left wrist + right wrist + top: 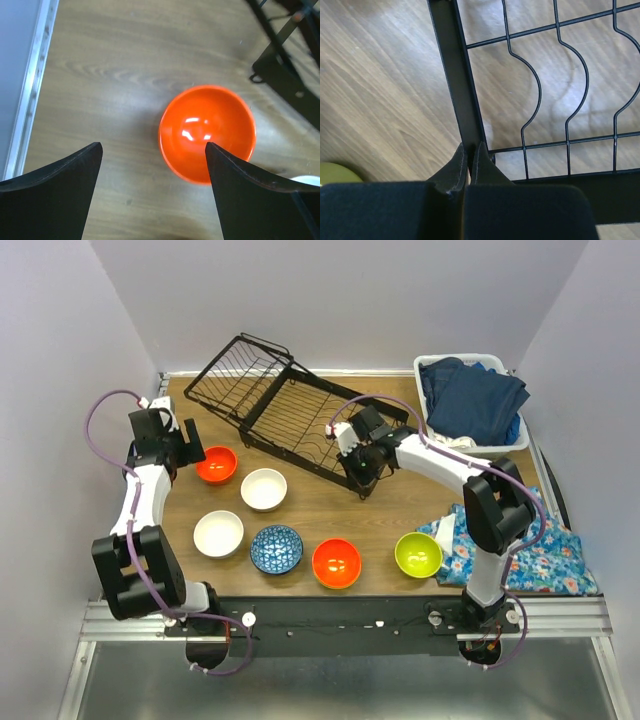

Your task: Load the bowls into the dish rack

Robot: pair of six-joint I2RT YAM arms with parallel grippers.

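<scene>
On the left side of the tabletop [325, 512], the left hand [190, 454] hangs just above an orange bowl [216, 464] with its fingers spread wide, holding nothing. From its wrist camera, one finger [245, 195] overlaps the bowl's near rim and the other stands over bare wood.

Across at the back, the dish rack [290, 405] sits at an angle. Its taller basket end is toward the far left and its flat slotted section runs down to the right. The right hand [358, 475] is at the rack's near corner, fingers pressed tight together. Their tips are right up against the black frame bar, though I can't tell whether any wire is pinched between them.

The other bowls sit out on the wood, apart from the rack: a cream bowl [264, 489] just beside the orange one, a white bowl [218, 533], a blue patterned bowl [276, 548], a second orange bowl [336, 563] and a lime green bowl [418, 554] along the near edge.

Far right, a white tub [520, 445] holds dark blue cloth [475, 400], and a flowered cloth [545, 555] lies in front of it.
</scene>
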